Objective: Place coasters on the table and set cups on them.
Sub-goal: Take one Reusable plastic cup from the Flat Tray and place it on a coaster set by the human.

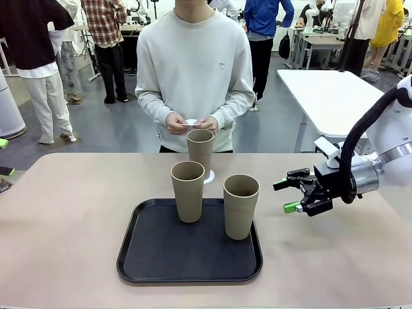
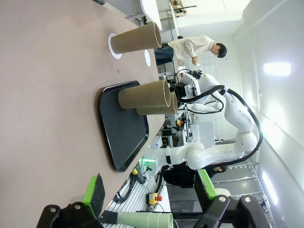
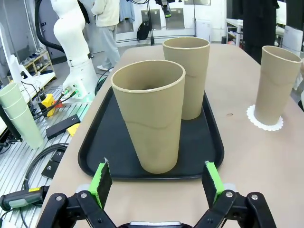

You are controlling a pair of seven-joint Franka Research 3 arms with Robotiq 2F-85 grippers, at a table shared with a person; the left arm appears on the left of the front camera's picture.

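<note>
Beige bench (image 1: pixel 77 212) shows one cup (image 1: pixel 200 147) set on its doily (image 1: pixel 208 176) at the far side; two cups (image 1: pixel 187 191) wait on the black tray (image 1: pixel 154 270), so you have two sets left; your left tool (image 2: pixel 150 186) and right tool (image 1: pixel 286 196) gape, empty.

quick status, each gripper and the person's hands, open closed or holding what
Left gripper: open, empty.
Right gripper: open, empty.
Person's hands: together at the waist, holding a white coaster.
</note>
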